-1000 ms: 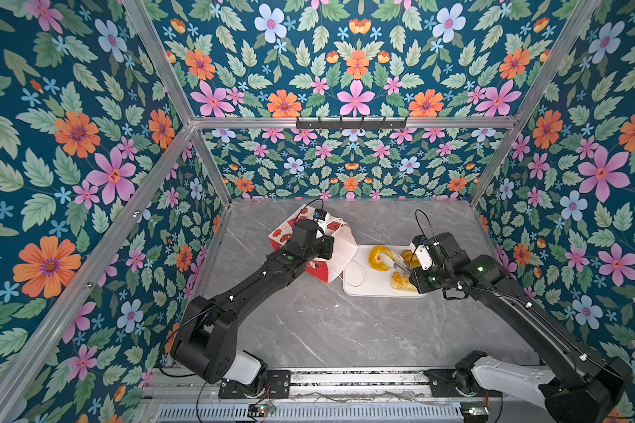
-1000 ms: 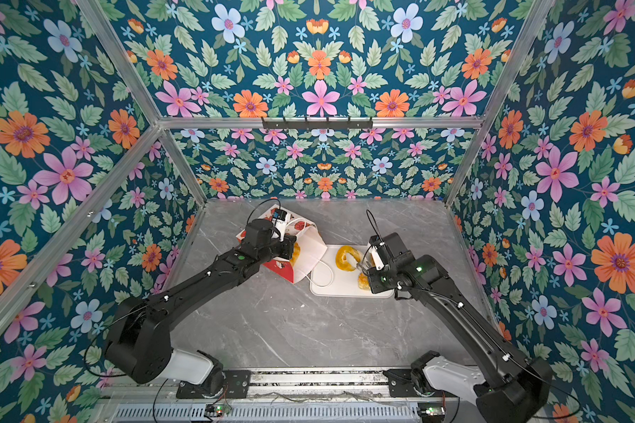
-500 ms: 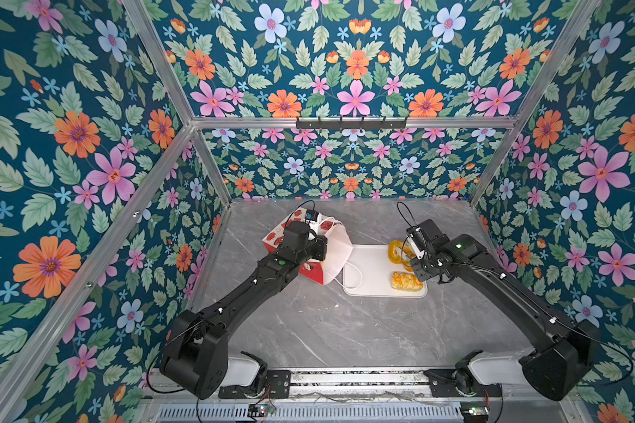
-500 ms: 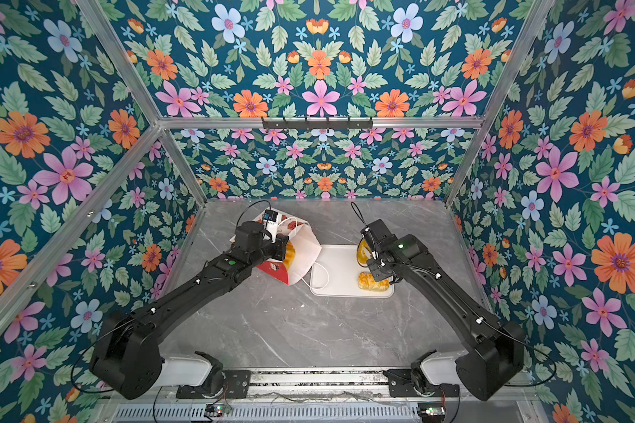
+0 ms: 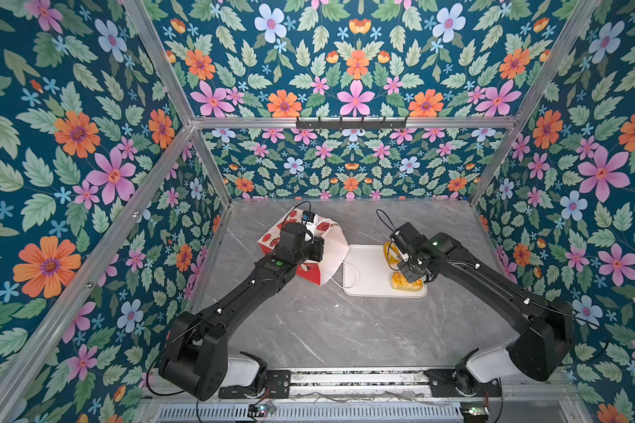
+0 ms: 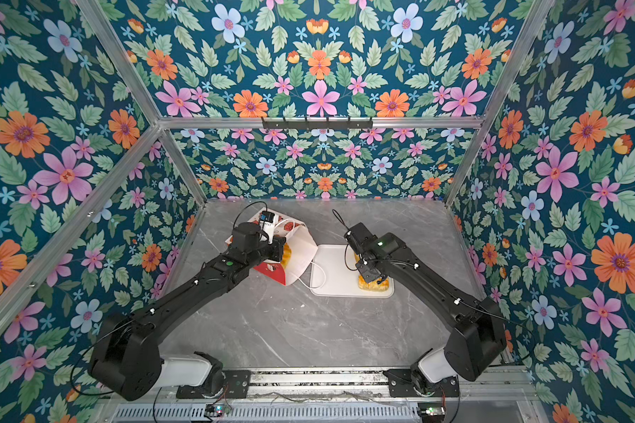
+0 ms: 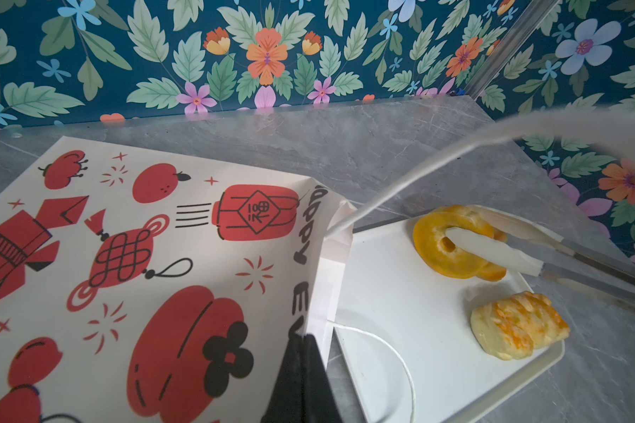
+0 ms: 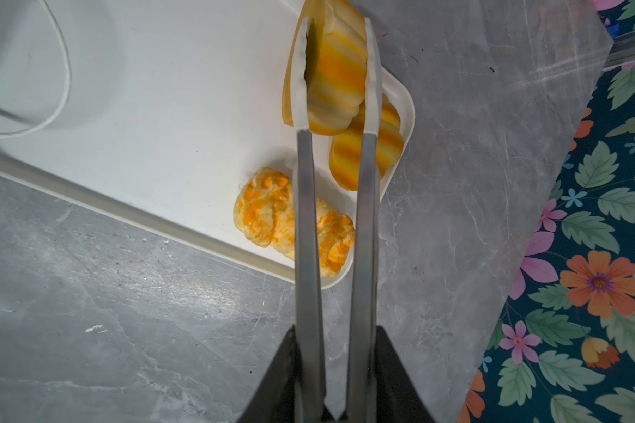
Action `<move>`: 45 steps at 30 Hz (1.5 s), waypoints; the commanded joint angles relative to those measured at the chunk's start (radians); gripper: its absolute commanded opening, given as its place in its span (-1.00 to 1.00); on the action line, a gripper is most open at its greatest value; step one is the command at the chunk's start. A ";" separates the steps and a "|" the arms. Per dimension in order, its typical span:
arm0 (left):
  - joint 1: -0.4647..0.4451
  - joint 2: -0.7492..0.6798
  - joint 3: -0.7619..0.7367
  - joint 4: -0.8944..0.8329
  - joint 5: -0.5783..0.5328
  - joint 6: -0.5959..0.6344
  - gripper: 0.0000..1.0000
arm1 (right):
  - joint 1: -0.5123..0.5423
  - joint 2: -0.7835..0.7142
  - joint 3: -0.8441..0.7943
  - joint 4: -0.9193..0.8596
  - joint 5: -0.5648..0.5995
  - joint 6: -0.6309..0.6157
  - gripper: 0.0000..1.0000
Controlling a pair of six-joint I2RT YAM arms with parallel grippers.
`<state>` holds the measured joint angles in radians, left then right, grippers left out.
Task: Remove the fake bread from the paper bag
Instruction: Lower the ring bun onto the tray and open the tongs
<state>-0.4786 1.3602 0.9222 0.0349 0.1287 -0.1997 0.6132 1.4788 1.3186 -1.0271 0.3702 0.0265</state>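
Right gripper [image 8: 334, 44] narrowly clamps tongs around doughnut [image 7: 431, 258]; left gripper [image 7: 305, 346] seemingly pinches paper bag [image 7: 162, 238]

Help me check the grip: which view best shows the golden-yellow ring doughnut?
Left wrist view: the golden-yellow ring doughnut shows its face and hole. The right wrist view shows it edge-on in the right end effector's tongs; in a top view it is small, half hidden.

I'm working in a robot test cell in some lab. Flower-printed panels [image 5: 356, 55] box in a grey marbled table [image 5: 327, 329], and bare aluminium struts [image 5: 345, 122] frame the corners. My left arm [image 5: 253, 282] and right arm [image 5: 492, 285] are mounted on a metal rail [image 5: 345, 379] along the front edge.
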 commanded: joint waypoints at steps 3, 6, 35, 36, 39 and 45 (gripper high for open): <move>0.003 0.006 -0.002 0.043 0.014 0.002 -1.00 | 0.028 -0.003 0.004 -0.002 -0.058 0.041 -0.72; 0.003 0.005 -0.005 0.046 0.015 -0.001 -1.00 | 0.042 -0.011 -0.006 -0.002 -0.099 0.064 -0.70; 0.005 -0.016 -0.040 0.074 0.026 -0.022 -1.00 | 0.078 -0.012 -0.033 -0.059 0.170 0.056 -0.62; 0.005 -0.017 -0.042 0.073 0.025 -0.022 -1.00 | 0.077 -0.012 -0.033 -0.054 0.161 0.058 -0.62; 0.005 -0.019 -0.043 0.071 0.021 -0.020 -1.00 | 0.077 -0.015 -0.030 -0.044 0.087 0.070 -0.60; 0.008 -0.013 -0.042 0.077 0.028 -0.021 -1.00 | 0.078 -0.038 -0.041 -0.018 -0.018 0.097 -0.47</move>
<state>-0.4732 1.3449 0.8795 0.0811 0.1543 -0.2138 0.6895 1.4464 1.2778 -1.0508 0.4198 0.1032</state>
